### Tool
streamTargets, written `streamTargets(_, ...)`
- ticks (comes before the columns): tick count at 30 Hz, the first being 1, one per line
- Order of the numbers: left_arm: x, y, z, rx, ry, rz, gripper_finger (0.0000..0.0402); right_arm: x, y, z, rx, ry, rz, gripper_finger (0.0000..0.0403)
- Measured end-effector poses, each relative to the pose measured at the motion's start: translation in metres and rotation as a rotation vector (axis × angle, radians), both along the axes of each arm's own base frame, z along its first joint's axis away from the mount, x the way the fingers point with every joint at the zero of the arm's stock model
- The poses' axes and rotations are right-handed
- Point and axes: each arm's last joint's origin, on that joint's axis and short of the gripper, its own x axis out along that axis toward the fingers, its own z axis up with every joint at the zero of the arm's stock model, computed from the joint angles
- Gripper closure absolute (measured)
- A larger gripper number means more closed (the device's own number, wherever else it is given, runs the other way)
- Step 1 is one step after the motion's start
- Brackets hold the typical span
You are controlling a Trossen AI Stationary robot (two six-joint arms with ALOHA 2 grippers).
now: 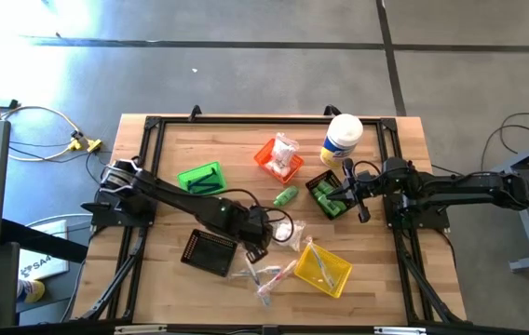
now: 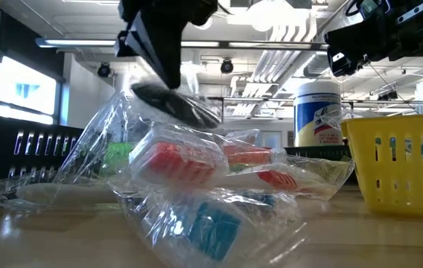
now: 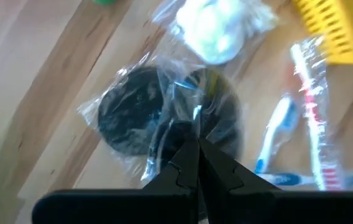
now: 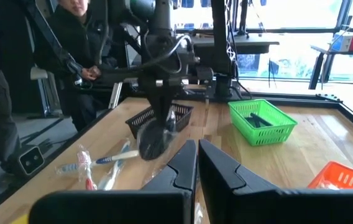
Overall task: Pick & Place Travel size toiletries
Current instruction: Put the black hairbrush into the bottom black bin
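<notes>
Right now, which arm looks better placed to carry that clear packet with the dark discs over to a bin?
The left: its claw is shut on the clear packet. The right claw hovers over the black bin.

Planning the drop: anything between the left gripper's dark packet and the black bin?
Nothing visible. The left gripper holds the packet above the table beside the black bin, bare wood between. Toothbrushes lie to the other side. Right gripper waits apart.

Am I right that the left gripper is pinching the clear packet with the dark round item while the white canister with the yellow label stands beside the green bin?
Not quite. The left gripper does pinch the clear packet with the dark round item, but the high view shows the white canister standing by the orange bin and the black bin, away from the green bin.
</notes>
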Motion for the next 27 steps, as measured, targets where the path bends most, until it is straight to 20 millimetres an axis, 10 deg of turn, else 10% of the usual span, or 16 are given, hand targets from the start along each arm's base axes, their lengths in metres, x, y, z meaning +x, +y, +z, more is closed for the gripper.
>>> streamTargets(27, -0.059, 0.017, 0.06, -0.132, 0.066, 0.004, 0.0401, 0.0, 0.0, -0.001, -0.023, 0.004, -0.006, 0.0394)
